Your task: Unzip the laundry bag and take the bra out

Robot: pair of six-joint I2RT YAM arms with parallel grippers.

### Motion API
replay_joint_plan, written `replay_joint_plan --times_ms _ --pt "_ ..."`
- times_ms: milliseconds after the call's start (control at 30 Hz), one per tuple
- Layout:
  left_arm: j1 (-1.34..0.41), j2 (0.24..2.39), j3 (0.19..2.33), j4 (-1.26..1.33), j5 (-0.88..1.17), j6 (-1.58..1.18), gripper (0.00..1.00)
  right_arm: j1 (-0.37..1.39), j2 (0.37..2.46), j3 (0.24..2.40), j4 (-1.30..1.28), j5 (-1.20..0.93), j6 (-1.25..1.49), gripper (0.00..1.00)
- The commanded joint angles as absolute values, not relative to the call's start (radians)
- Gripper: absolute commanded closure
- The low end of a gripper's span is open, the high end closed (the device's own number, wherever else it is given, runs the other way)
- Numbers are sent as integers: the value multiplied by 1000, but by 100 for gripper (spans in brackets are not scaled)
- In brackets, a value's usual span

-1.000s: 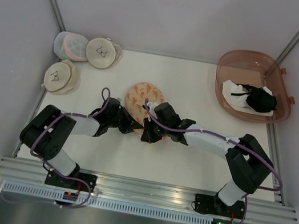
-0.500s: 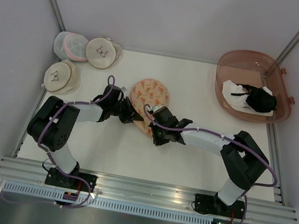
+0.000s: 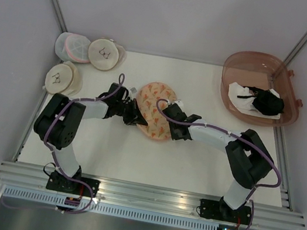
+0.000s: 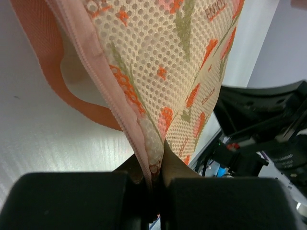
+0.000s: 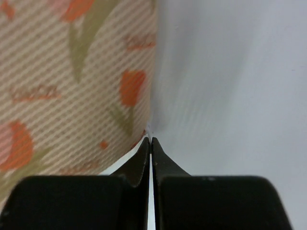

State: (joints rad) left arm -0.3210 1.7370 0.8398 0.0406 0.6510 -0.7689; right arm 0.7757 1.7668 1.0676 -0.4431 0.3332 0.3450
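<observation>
Surroundings: three round pouches (image 3: 103, 54) at the far left corner of the counter (image 3: 192, 163), and a clear brown tub (image 3: 240, 62) at the far right holding a white cloth (image 3: 241, 95) and a black garment (image 3: 267, 102), the nearest pouch and the tub close to the arms. Item: laundry bag (image 3: 157, 112), peach mesh with orange prints, pink zip and orange trim, mid-counter, lifted on edge between the arms. Left gripper (image 4: 154, 165) pinches its zip seam; right gripper (image 5: 151, 143) is closed, tips at the bag's edge, any cloth caught unclear.

Overhead view, wrist close-ups share laundry bag (image 3: 154, 97)
</observation>
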Motion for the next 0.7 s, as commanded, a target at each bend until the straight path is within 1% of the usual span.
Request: replay_joint_plan --times_ms 0,100,300,333,367,400,433,467,500,533,567,667 --pt "-324 1761 868 6 773 -663 98 735 1790 1117 -453 514 338 100" --pt "-324 1758 867 6 778 -650 98 718 1807 1134 -434 575 333 100" --pt "-330 1746 856 6 798 -644 98 704 1807 1160 -368 634 337 99" --pt "-331 1743 854 6 798 -646 96 704 1804 1166 -368 643 342 100" --pt "-336 1735 850 6 798 -655 92 704 1793 1170 -367 643 347 96" --pt "-337 1727 844 6 790 -661 83 704 1786 1169 -371 646 348 87" --pt "-339 1717 839 6 781 -669 62 704 1773 1166 -373 646 347 74" --pt "-339 1707 824 6 770 -678 54 704 1746 1151 -371 646 341 61" --pt "-341 1674 815 6 731 -686 47 704 1730 1144 -371 644 336 56" --pt "-341 1655 804 6 707 -692 38 704 1717 1135 -377 641 334 53" --pt "-341 1634 786 6 681 -701 35 704 1686 1121 -385 629 325 49" --pt "-341 1565 761 -54 586 -718 32 707 1635 1094 -417 606 318 45"
